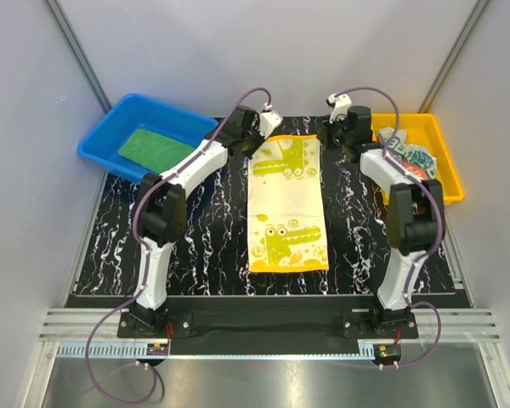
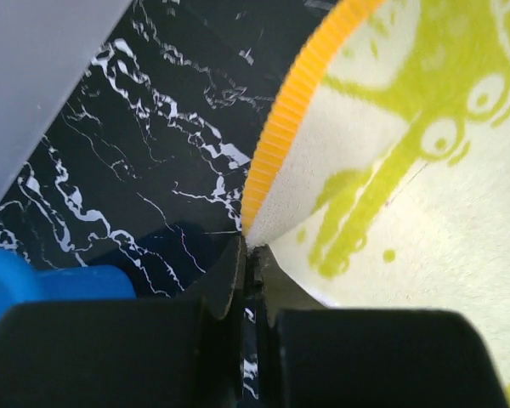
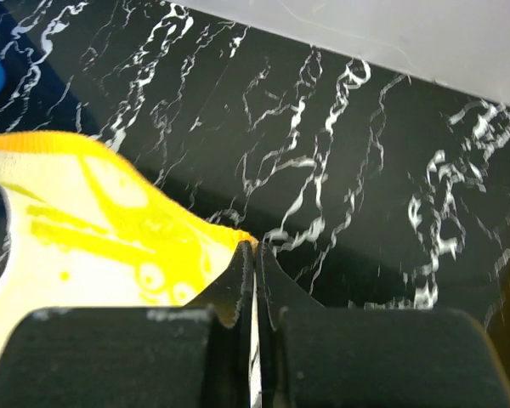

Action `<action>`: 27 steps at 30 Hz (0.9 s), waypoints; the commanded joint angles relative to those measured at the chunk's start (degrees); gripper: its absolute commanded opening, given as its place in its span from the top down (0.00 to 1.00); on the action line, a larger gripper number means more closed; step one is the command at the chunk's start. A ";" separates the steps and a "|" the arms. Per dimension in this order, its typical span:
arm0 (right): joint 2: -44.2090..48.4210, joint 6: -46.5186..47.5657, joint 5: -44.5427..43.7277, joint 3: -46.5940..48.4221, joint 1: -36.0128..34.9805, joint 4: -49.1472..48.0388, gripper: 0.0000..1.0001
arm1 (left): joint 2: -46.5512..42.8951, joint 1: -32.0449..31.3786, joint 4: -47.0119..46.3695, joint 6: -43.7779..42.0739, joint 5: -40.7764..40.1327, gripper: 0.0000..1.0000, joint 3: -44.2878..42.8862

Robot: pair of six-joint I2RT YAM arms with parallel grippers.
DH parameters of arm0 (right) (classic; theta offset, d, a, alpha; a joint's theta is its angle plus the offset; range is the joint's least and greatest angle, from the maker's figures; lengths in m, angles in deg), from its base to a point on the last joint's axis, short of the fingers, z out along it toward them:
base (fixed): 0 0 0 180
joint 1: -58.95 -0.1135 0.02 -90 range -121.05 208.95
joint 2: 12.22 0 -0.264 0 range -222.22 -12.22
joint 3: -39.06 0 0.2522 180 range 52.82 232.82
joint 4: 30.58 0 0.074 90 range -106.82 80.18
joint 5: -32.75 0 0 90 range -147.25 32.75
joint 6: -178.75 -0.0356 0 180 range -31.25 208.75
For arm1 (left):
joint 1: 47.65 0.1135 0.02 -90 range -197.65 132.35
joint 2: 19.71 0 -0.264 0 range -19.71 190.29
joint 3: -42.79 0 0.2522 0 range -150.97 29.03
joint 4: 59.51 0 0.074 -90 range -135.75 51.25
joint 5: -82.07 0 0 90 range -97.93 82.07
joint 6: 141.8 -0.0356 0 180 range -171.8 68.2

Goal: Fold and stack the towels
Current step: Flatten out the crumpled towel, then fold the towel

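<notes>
The yellow towel with crocodile print is stretched lengthwise over the black marbled mat, its far edge held up in the air. At its far left corner, my left gripper is shut on the towel; the wrist view shows the orange-hemmed corner pinched at the tips of the left gripper. My right gripper is shut on the far right corner, and the yellow towel runs up into the tips of the right gripper. A folded green towel lies in the blue bin. The striped towel sits crumpled in the yellow bin.
The blue bin stands at the far left, partly off the mat. The yellow bin stands at the far right. Grey walls close in on three sides. A rail carries both arm bases at the near edge.
</notes>
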 commanded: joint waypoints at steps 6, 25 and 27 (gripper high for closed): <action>-7.11 5.38 6.81 6.82 1.79 -14.05 1.00 | 1.71 0.76 -11.92 -6.39 -3.07 1.00 -2.09; 20.65 -2.08 4.80 -23.31 0.91 -9.60 1.00 | -21.83 -7.15 -15.71 -5.08 -10.36 1.00 29.11; 20.84 -4.79 2.08 -24.12 0.21 -5.48 1.00 | -23.33 -8.64 -15.01 -3.94 -11.15 1.00 31.31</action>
